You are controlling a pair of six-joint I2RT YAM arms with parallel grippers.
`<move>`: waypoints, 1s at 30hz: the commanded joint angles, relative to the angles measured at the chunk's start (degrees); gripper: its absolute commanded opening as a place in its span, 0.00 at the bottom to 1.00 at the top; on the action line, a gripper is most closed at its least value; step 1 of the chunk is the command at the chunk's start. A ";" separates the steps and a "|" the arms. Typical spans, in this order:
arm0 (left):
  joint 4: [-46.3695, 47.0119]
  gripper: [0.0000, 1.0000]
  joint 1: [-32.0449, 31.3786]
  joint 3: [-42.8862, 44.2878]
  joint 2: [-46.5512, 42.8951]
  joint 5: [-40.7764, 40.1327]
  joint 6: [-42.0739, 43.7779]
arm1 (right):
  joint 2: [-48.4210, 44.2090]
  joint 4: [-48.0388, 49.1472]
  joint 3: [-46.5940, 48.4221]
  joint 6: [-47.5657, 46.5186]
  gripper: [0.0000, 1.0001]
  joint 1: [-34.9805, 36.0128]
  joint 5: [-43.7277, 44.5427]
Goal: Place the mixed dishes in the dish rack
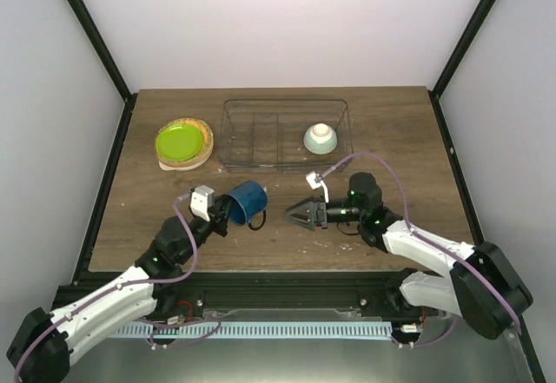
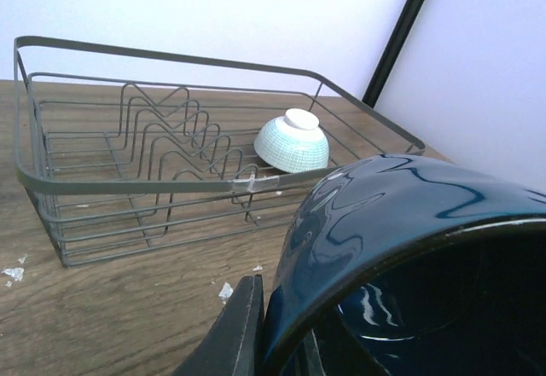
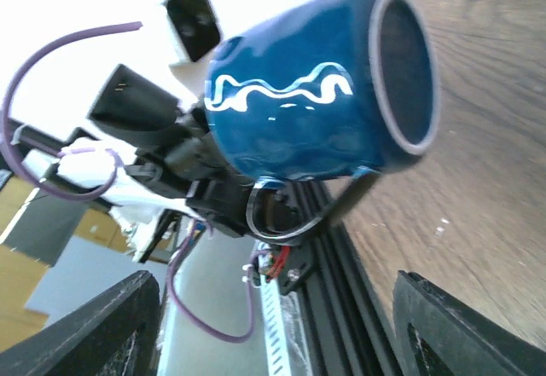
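Observation:
My left gripper [image 1: 228, 212] is shut on the rim of the small dark blue mug [image 1: 248, 202], one finger [image 2: 243, 333] outside the wall and the other inside. The mug [image 2: 401, 214] is tipped on its side above the table, handle downward. My right gripper [image 1: 291, 215] stands open just right of the mug [image 3: 299, 112], pointing at it, with nothing between its fingers [image 3: 469, 325]. The dish rack [image 1: 287, 101] stands at the back centre. A pale mint bowl [image 1: 321, 138] lies upside down in its right part. The lime-green plate [image 1: 181, 141] lies on a tan plate [image 1: 206, 131] at the back left.
A beige plate edge [image 1: 169, 166] shows under the plate stack. The rack's wire dividers [image 2: 162, 129] fill its left half, beside the bowl [image 2: 293, 144]. Small white scraps [image 2: 13, 274] lie on the wood before the rack. Black frame posts stand at the table's back corners.

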 commanded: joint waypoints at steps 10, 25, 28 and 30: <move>22.19 0.00 -0.41 0.00 -0.12 1.45 0.88 | 9.27 24.72 -0.14 12.02 0.72 0.73 -9.26; 28.08 0.00 -6.07 0.81 7.96 0.88 3.07 | 18.83 31.89 5.81 14.59 0.62 4.88 -8.61; 28.82 0.00 -6.24 0.81 8.93 0.83 3.27 | 19.14 32.06 6.29 14.83 0.55 5.35 -8.56; 29.20 0.00 -6.24 0.94 9.36 0.87 3.33 | 19.32 32.01 6.27 14.95 0.49 5.61 -8.56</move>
